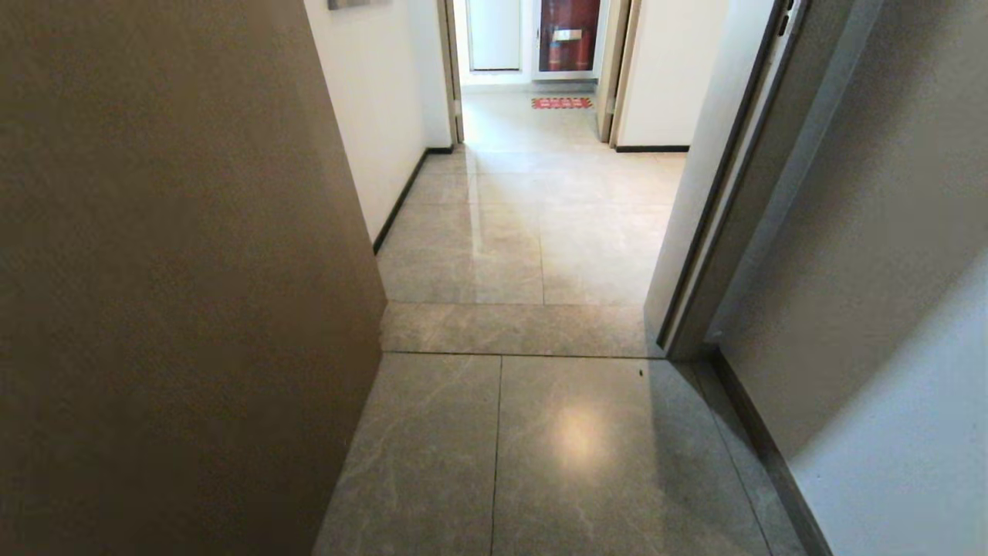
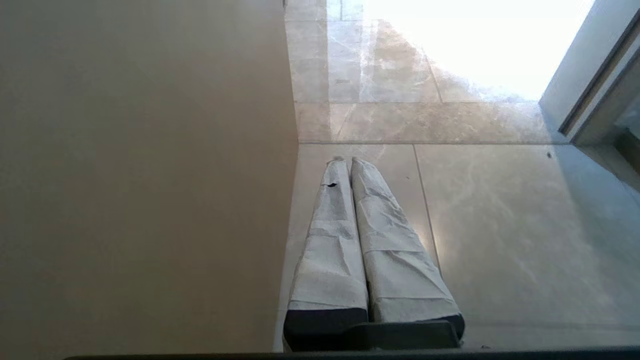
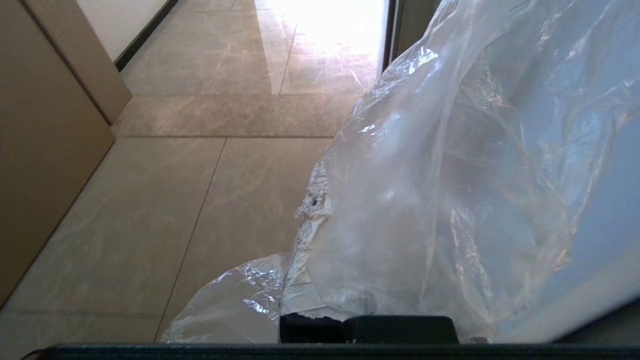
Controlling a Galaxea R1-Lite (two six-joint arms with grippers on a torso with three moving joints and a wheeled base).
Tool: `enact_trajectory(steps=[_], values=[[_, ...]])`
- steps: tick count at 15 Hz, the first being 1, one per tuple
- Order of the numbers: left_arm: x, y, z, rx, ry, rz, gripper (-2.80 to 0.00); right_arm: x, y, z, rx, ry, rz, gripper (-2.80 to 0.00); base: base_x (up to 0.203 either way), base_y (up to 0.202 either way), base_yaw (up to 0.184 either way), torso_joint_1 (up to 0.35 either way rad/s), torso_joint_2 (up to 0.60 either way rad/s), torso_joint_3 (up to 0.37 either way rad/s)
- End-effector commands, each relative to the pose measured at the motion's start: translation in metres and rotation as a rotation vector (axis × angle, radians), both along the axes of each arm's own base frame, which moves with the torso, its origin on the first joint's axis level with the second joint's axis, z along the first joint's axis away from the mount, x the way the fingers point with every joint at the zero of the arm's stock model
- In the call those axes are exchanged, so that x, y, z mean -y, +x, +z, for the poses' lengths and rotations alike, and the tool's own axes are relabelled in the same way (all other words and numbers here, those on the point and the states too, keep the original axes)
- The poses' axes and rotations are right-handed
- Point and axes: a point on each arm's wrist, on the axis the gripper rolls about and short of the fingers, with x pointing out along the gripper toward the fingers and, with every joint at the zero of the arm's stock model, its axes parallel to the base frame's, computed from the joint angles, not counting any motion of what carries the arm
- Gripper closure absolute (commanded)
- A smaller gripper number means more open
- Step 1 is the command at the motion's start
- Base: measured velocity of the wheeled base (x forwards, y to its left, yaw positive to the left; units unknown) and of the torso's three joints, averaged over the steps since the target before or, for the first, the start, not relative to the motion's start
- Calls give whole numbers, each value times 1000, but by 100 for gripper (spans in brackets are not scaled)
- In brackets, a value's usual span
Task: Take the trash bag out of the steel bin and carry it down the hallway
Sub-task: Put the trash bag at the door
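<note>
**Between the fingers: bag out of the bin, hallway still ahead**

At the right gripper [image 3: 320,280], the fingers are clenched on the clear, crinkly, thin plastic trash bag [image 3: 450,175]. The right wrist view shows the film bunched over the fingertips and billowing up beside them, so the bag hangs from this gripper, above the floor. I cannot make out any lump inside it from here.

The left gripper [image 2: 350,162] carries nothing. Its two white-wrapped fingers [image 2: 330,250] lie pressed together, closed on air, and point down at the glossy grey-beige marbled floor tiles [image 2: 500,225].

Neither arm shows in the head view. That view looks along the narrow hallway [image 1: 532,232] with white walls and dark baseboards. A plain brown panel [image 1: 170,270] stands close on the robot's left, and a dark door frame [image 1: 718,232] is on the right. Far ahead, a small red mat [image 1: 562,102] lies on the floor beyond a further doorway.

The steel bin is in none of the views. I judge the first part of the task done, since the bag is lifted free and held. What is left is the carrying: the passage beyond the doorway threshold is not yet travelled.
</note>
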Motion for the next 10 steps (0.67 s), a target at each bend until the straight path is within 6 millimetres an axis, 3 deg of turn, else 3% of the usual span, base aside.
enact_trajectory(steps=[1,10], values=[[0,0,0,1,0,0,0,0,0,0,-3,0,1,0,189,0,0,7,7,-2],[0,0,0,0,1,0,0,0,0,0,-3,0,1,0,193,0,1,1,2,2]])
